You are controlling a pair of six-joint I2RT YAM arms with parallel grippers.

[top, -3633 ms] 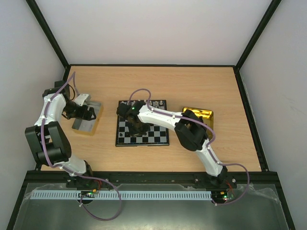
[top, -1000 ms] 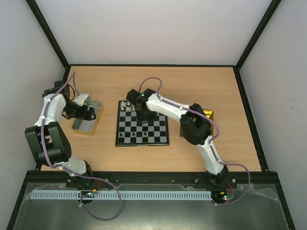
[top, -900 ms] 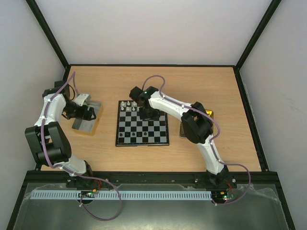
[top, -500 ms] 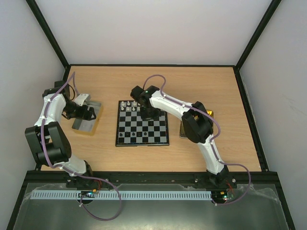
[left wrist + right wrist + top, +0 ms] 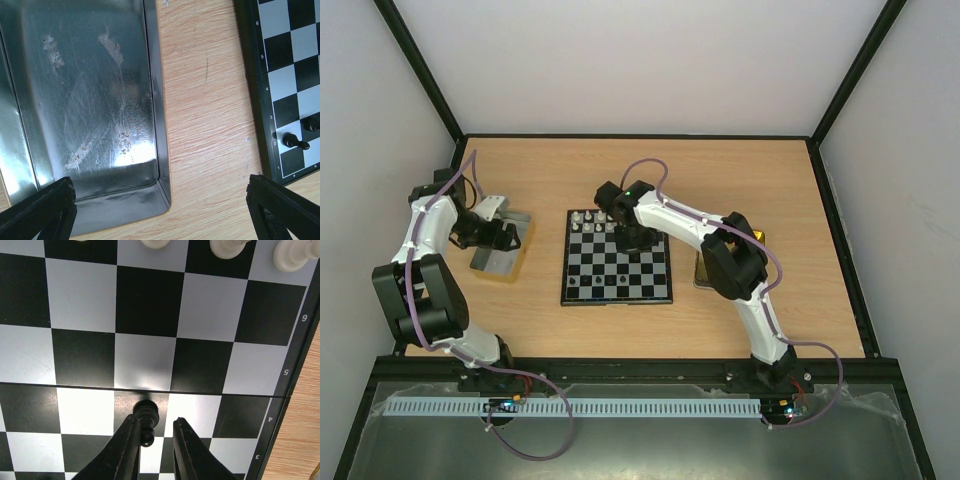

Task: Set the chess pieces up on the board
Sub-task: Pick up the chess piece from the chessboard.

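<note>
Numerals 6, 5, 4, 3 line the rim of the board (image 5: 620,275), mid-frame. The right arm (image 5: 670,215) stretches over its upper rows, jaws part open at a black pawn (image 5: 146,415); the left arm (image 5: 425,225) has jaws spread over the silver tray (image 5: 90,100)

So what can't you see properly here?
- Top view: small chess pieces on the black-and-grey checkerboard, too tiny to name; right arm hides its far squares.
- Right wrist view: white chess pieces cut off by top edge.
- Left wrist view: silver metal tray cut off at left edge.

The right pincer (image 5: 155,427) is part open at a black piece (image 5: 146,415) on the board (image 5: 82,300) (white pieces (image 5: 227,247) beyond).
</note>
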